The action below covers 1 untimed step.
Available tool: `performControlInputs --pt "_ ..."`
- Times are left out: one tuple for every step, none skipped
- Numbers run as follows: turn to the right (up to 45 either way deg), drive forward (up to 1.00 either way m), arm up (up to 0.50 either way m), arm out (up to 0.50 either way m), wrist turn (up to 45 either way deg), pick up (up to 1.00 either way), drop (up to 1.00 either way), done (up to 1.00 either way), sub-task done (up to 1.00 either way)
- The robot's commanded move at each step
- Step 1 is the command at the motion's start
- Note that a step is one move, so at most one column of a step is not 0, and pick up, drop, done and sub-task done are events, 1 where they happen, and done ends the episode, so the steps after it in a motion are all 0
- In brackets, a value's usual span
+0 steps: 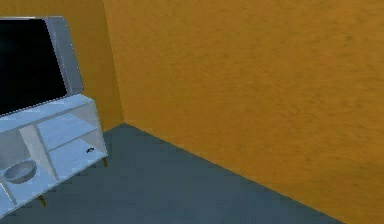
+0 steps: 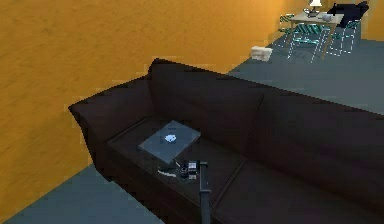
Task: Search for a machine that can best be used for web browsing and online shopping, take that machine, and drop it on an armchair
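Orange-walled room: a dark sofa (image 2: pixel 250 110) carries a closed laptop (image 2: pixel 170 143) just beyond the jaws; whether they hold anything cannot be told.

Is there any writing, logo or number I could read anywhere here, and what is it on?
No text can be read anywhere.
On the laptop lying on the sofa: a pale round mark on the lid, too small to read.
On the television: dark screen, no text.
On the white cabinet: no labels.
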Motion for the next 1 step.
performControlInputs --pt "0.0 0.00 0.50 0.00 0.0 0.00 0.00 0.00 0.00"
